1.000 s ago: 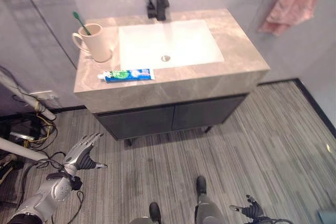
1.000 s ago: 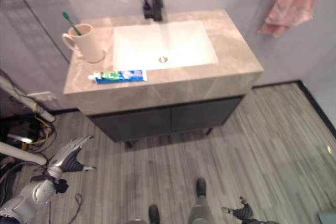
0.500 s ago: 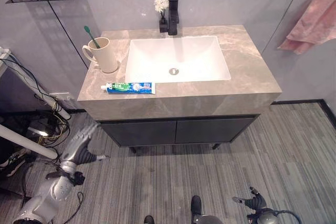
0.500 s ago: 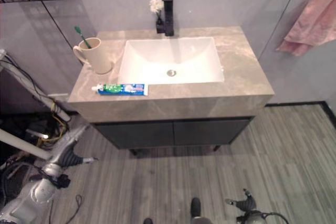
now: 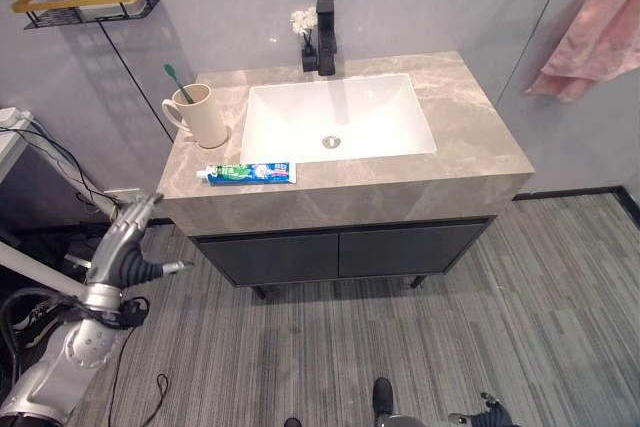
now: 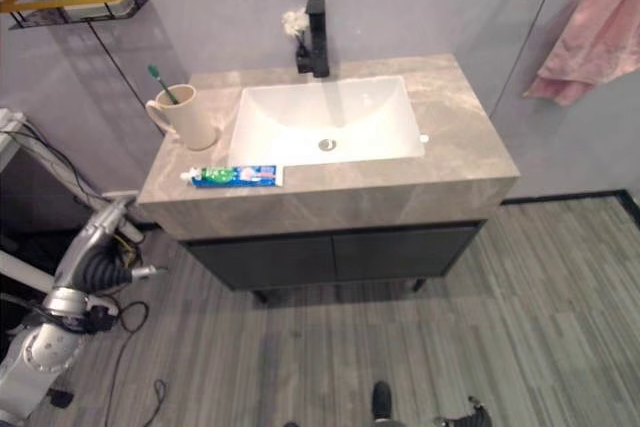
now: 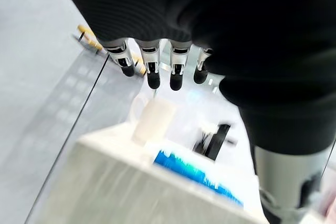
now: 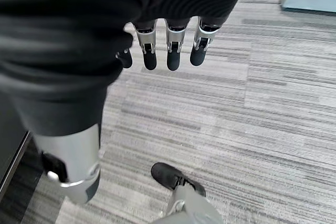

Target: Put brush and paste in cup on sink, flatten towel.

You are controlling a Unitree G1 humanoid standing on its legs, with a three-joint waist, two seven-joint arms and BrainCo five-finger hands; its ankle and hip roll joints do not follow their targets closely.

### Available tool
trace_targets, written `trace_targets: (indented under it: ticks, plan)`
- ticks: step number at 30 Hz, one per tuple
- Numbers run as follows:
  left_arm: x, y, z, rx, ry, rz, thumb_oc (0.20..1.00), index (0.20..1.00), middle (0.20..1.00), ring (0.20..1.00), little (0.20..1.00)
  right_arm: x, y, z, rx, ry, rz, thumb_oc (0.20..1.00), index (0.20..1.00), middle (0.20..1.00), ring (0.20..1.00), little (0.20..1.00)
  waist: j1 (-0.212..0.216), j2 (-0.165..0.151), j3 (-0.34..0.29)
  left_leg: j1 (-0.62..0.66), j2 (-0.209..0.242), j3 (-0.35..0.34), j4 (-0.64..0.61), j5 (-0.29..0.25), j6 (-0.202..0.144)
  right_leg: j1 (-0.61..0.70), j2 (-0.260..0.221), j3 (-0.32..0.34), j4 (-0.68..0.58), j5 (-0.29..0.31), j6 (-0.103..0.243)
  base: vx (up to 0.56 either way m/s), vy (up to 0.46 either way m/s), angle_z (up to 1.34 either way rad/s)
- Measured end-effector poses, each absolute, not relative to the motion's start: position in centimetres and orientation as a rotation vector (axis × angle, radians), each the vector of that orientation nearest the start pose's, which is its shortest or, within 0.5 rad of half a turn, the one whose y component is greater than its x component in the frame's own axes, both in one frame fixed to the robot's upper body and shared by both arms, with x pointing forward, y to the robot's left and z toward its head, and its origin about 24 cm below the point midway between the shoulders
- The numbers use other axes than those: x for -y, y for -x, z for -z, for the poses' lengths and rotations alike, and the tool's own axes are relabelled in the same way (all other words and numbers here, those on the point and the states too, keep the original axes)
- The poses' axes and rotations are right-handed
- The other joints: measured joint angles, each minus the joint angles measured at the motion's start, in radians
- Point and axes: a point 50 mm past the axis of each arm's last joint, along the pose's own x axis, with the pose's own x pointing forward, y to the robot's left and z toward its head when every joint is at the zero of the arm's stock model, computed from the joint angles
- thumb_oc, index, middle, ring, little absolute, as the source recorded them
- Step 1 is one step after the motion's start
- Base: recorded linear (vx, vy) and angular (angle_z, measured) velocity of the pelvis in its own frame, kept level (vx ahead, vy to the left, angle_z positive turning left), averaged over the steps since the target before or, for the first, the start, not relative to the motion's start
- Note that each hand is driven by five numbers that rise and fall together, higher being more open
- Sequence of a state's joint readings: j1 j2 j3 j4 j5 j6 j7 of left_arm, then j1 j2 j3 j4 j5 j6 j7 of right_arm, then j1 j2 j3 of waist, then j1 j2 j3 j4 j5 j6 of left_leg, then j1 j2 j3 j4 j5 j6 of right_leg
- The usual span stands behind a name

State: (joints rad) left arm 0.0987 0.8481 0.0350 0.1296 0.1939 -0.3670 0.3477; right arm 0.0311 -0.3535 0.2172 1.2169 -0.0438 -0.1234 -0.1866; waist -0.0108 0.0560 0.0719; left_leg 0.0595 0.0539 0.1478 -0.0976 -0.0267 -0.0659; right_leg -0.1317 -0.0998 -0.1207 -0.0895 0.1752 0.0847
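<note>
Toothbrush (image 5: 176, 81) seen in cup (image 5: 205, 115) at ten o'clock on the bench (image 5: 470, 142) — toothpaste (image 5: 246, 173) beside it; left hand (image 5: 122, 252) and right hand (image 8: 168, 51) — fingers relaxed, empty.

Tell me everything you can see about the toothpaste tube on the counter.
The toothpaste tube is a flat, soft-looking tube printed blue with green and white patches. Its small white cap points toward the robot's left. It lies flat on the grey marble-look counter, near the front edge, just in front of the left corner of the white basin and closer to the robot than the beige cup. It looks closed. Nothing touches it but the counter.
</note>
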Motion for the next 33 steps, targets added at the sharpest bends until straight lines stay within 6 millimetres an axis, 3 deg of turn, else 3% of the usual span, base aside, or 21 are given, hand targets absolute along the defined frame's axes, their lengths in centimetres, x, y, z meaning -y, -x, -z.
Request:
trace_targets:
  ticks: [7, 10, 14, 25, 29, 33]
  plan:
    - [-29.7, -26.2, -16.0, 0.486, -0.84, -0.249, 1.0, 1.0, 1.0, 1.0, 1.0, 26.9, -10.4, 14.3, -1.057, 0.617, 0.05, 1.0, 1.0, 1.0, 1.0, 1.0, -0.029, 0.0, 0.021, -0.1, -0.011, 0.026, -0.001, 0.019, -0.003, -0.116, -0.005, 0.033, 0.0, 0.031, 0.002, -0.05, -0.031, -0.13]
    - [-29.2, -27.0, -17.1, 0.521, -0.809, -0.236, 1.0, 1.0, 1.0, 1.0, 1.0, 27.3, -10.3, 14.2, -1.066, 0.628, 0.055, 1.0, 1.0, 1.0, 1.0, 1.0, -0.039, 0.002, 0.029, -0.131, -0.008, 0.025, -0.001, 0.025, -0.005, -0.146, -0.001, 0.032, 0.0, 0.038, -0.007, -0.01, -0.043, 0.0]
    - [-29.3, -28.4, -20.1, 0.576, -0.883, -0.221, 1.0, 1.0, 1.0, 1.0, 1.0, 27.7, -12.3, 13.4, -1.007, 0.661, 0.049, 1.0, 1.0, 1.0, 1.0, 1.0, -0.055, -0.001, 0.057, -0.183, -0.004, 0.025, -0.001, 0.037, -0.009, -0.198, 0.002, 0.03, 0.001, 0.046, -0.013, 0.01, -0.047, 0.02]
    - [-29.2, -29.8, -22.6, 0.623, -0.873, -0.244, 1.0, 1.0, 1.0, 1.0, 1.0, 27.6, -14.4, 12.8, -0.956, 0.672, 0.051, 1.0, 1.0, 1.0, 1.0, 1.0, -0.056, -0.005, 0.066, -0.228, 0.016, 0.012, 0.003, 0.04, -0.015, -0.236, 0.02, 0.018, 0.001, 0.045, -0.022, 0.03, -0.033, 0.02]
    - [-30.0, -29.3, -23.3, 0.61, -0.931, -0.229, 1.0, 1.0, 1.0, 1.0, 1.0, 27.6, -14.6, 12.7, -0.951, 0.668, 0.055, 1.0, 1.0, 1.0, 1.0, 1.0, -0.05, -0.016, 0.077, -0.236, 0.018, 0.002, 0.003, 0.043, -0.019, -0.238, 0.021, 0.006, 0.001, 0.043, -0.023, 0.02, 0.002, 0.08]
    - [-30.9, -28.5, -21.8, 0.537, -0.921, -0.214, 1.0, 1.0, 1.0, 1.0, 1.0, 27.6, -14.6, 12.7, -0.951, 0.666, 0.056, 1.0, 1.0, 1.0, 1.0, 1.0, -0.045, -0.015, 0.09, -0.236, 0.019, 0.003, 0.003, 0.043, -0.019, -0.238, 0.021, 0.006, 0.001, 0.043, -0.022, 0.0, 0.0, 0.0]
